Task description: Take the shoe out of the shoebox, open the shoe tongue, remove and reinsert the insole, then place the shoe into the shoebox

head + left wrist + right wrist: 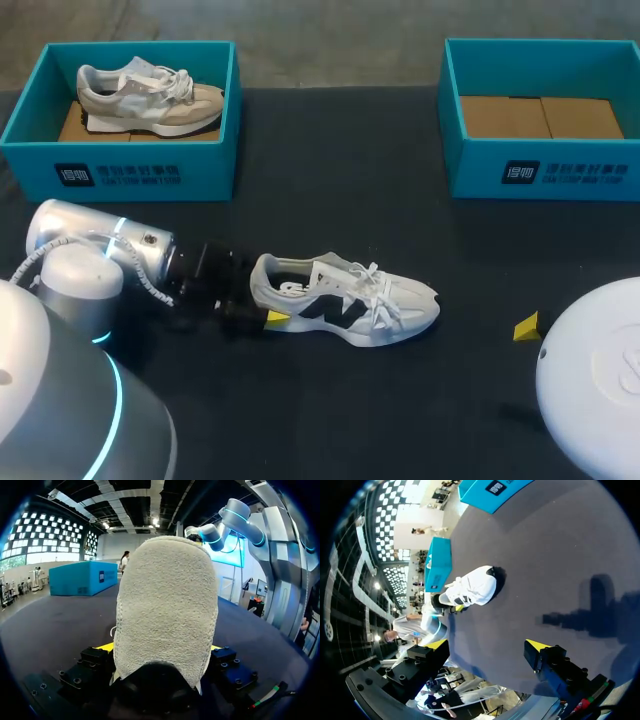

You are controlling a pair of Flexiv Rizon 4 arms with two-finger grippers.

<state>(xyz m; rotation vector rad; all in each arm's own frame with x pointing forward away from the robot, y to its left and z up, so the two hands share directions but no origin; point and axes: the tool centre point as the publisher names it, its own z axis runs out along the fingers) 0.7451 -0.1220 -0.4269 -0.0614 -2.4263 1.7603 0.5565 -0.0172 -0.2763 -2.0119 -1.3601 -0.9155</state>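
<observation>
Left wrist view: pinching plush heel of white-and-black fabric lace-up sneaker [165, 605] between fingers of left gripper [160, 647]; likely light, soft-sided, stiffest there. Holding right gripper [486, 645] spread, empty.

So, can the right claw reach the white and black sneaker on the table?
Probably yes: bare dark table separates the open right claw from the sneaker; left claw grips only the heel.

You have a dark table [330, 190] under everything. At its far left corner sits a teal box [145, 172] with white print on its front wall. Inside it, a beige and white sneaker [150, 98] rests on its sole on brown cardboard [70, 126], with its toe toward your right.
</observation>
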